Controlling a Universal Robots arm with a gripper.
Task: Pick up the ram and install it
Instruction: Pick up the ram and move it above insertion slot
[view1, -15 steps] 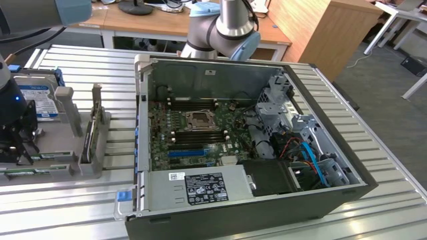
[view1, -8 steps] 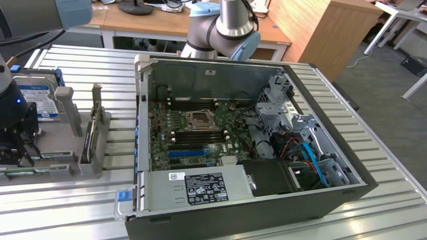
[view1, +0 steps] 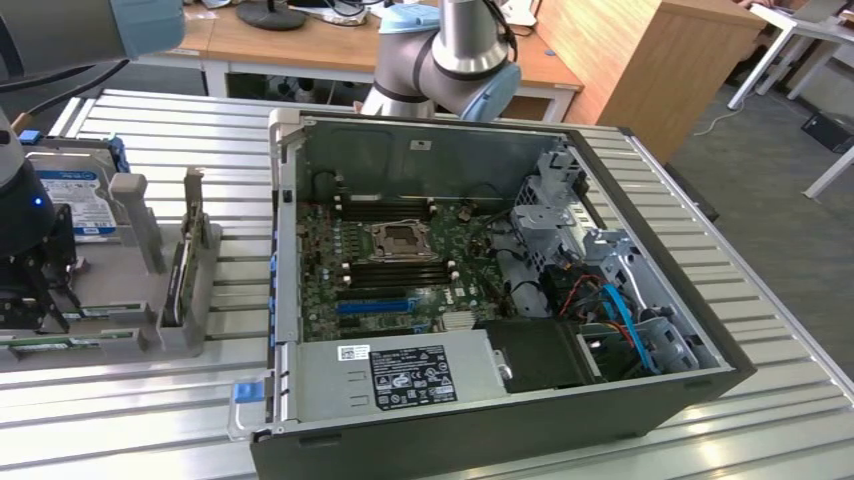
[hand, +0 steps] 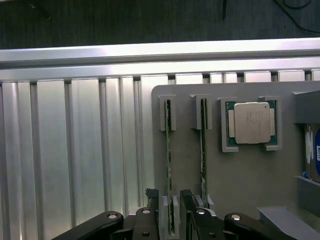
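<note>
Status of claw (hand: 169, 196): open. In the wrist view its two dark fingers (hand: 152, 202) stand one on each side of the ram (hand: 168, 150), w/ a visible gap between each finger and the board. No grip is made.

Ram pos.: seated on edge in the grey fixture plate (hand: 240, 190), w/ a slotted block at each end, not lifted. The claw straddles it at one end.

Adjacent items on the same plate:
- A second stick (hand: 202, 150) stands parallel to the ram, just beside it, in its own slotted blocks and outside the claw.
- A CPU (hand: 250, 122) lies flat in a framed pocket on the far side of the second stick from the ram.

Ext. view: the plate rests on the slatted aluminium table (view1: 160, 420) at the frame's left edge, w/ the claw lowered over it.
- A hard drive (view1: 74, 195) w/ blue-white label sits at the upper left, above the claw in the frame.
- An upright card (view1: 187, 250) w/ metal bracket stands just right of the claw.
- The open PC case (view1: 400, 445) fills the frame's centre, well apart from the ram. Its motherboard (view1: 400, 290) is exposed, w/ the CPU socket (view1: 398, 240) near the middle.
- The arm (view1: 454, 50) rises at the upper centre, behind the case.
</note>
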